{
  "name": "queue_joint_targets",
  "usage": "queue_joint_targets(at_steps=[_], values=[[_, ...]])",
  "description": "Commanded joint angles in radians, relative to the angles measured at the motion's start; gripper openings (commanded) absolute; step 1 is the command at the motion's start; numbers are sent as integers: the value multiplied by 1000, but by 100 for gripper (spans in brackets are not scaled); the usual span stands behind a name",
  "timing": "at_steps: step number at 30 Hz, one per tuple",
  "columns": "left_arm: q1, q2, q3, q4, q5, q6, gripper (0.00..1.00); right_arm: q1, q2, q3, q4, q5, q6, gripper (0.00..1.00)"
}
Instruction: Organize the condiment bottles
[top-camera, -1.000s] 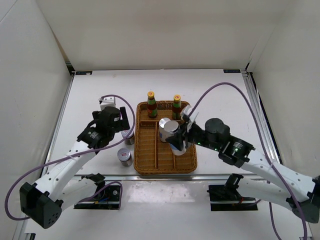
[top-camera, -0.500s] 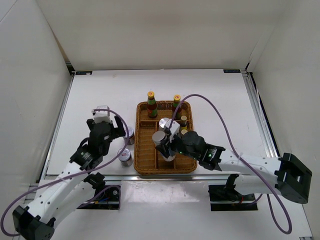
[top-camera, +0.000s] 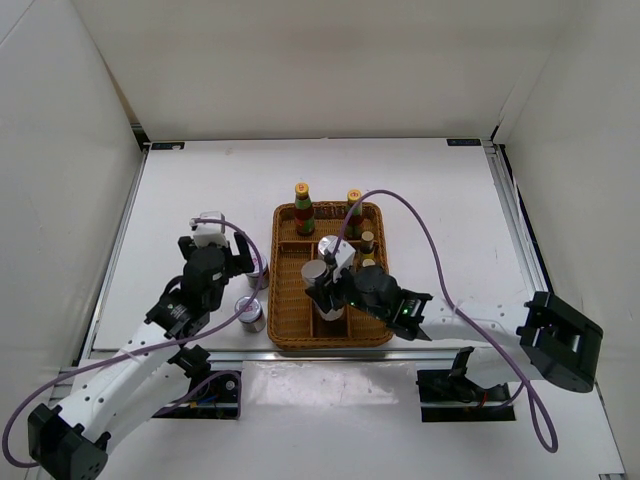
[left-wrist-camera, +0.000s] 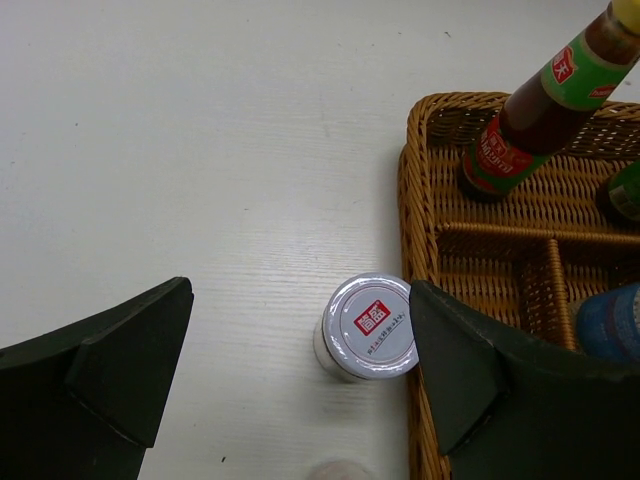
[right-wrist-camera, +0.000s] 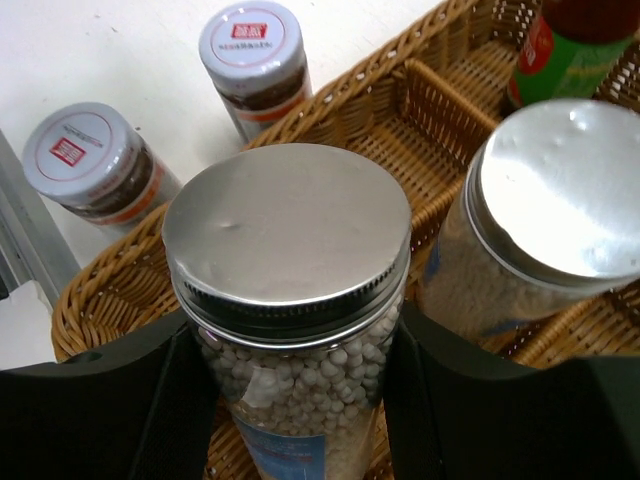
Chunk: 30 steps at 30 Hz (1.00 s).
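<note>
Right pincer (right-wrist-camera: 295, 400): clamps a jar (right-wrist-camera: 287, 235) between its fingers
Jar look: clear glass, plain silver lid, white pellets inside
Left pincer (left-wrist-camera: 300, 345): spread wide, white-lidded jar (left-wrist-camera: 370, 325) below

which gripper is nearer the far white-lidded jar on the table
Left. The left gripper hangs open right above the white-lidded jar, beside the wicker tray; the right gripper is over the tray, shut on a silver-lidded jar.

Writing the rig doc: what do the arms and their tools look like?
Left arm and right arm: white links, black joints, a loose purple cable each. Left tool and right tool: black wedge-shaped fingers.
</note>
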<state>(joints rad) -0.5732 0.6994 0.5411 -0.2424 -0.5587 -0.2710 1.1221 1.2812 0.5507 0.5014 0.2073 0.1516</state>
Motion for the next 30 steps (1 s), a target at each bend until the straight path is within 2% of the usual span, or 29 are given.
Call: queue_joint_targets(at_steps=[1,8,14,17,18,20,24,27,30], values=[[-8,-35,2,3,-12,-16,100,12,-23,-1,126,50,43,0],[-8,-44,-7,12,-12,-16,100,39,-2,9,77,60,86,4],[-8,-44,-7,12,-12,-16,100,39,65,31,127,73,76,7],[-8,-44,-7,12,-12,-7,100,39,87,40,127,73,66,14],[-8,-44,-7,12,-12,-7,100,39,87,40,127,73,66,23],[-8,-44,-7,12,-12,3,100,39,87,49,127,63,66,28],[-8,-35,-7,12,-12,3,100,39,78,58,104,53,55,47],[-8,-35,2,12,-21,3,100,39,35,58,80,53,55,54],[-17,-35,2,3,-32,3,100,39,-17,58,10,63,69,56]])
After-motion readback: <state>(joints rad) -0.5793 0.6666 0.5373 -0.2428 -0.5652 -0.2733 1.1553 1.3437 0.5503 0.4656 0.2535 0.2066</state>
